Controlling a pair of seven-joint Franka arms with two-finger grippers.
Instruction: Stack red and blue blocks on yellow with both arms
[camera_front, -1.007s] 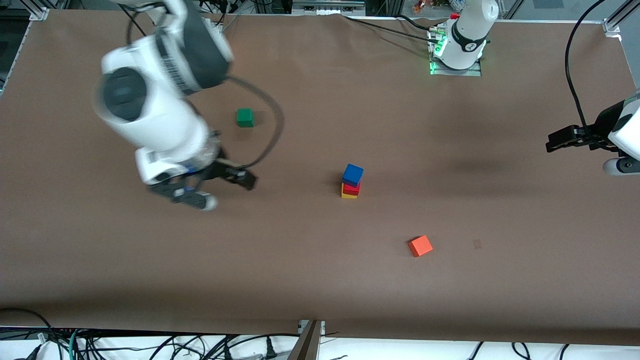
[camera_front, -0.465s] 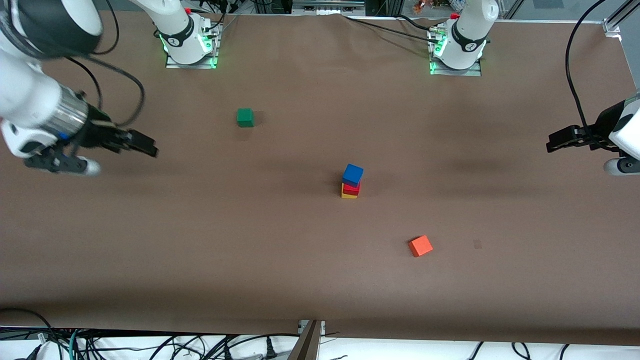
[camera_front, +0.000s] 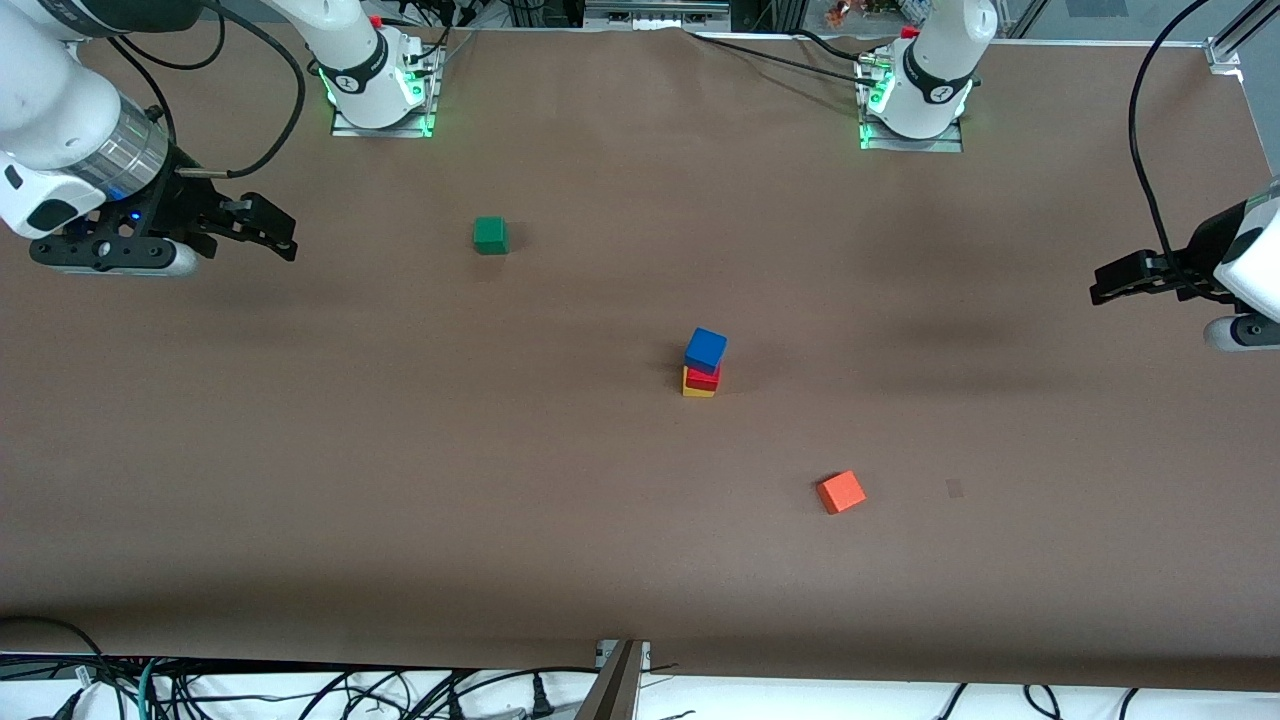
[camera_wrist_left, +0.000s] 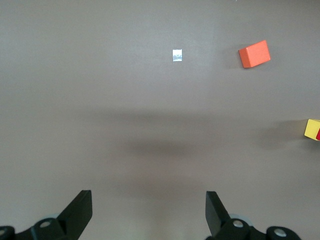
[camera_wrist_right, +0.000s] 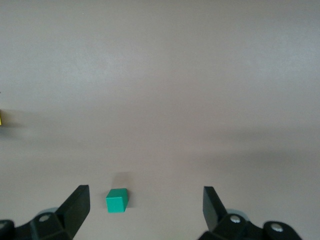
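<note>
Brown surface (camera_front: 560, 560), cables along its camera-side edge. Near mid-surface there's one stack: yellow cube (camera_front: 697, 389) at the bottom, red cube (camera_front: 704, 377) on it, blue cube (camera_front: 706, 350) on top, sitting a bit skewed toward my left arm's end. Nothing is touching the stack.

My right end effector (camera_front: 275, 225) hangs over bare surface at the right arm's end, well apart from the stack. Fingers spread wide, nothing between them; the right wrist view confirms the gap (camera_wrist_right: 145, 207). Green cube (camera_front: 490, 235) sits alone, between that end effector and the stack, farther from the front camera than the stack; it also shows in the right wrist view (camera_wrist_right: 117, 200).

My left end effector (camera_front: 1105, 282) is over bare surface at the left arm's end, also well apart from the stack. Fingers spread, empty; same in the left wrist view (camera_wrist_left: 149, 212). Orange-red cube (camera_front: 841, 492) lies alone, nearer the front camera than the stack, toward the left arm's end. A small pale mark (camera_wrist_left: 177, 55) is just beside it on the surface.
</note>
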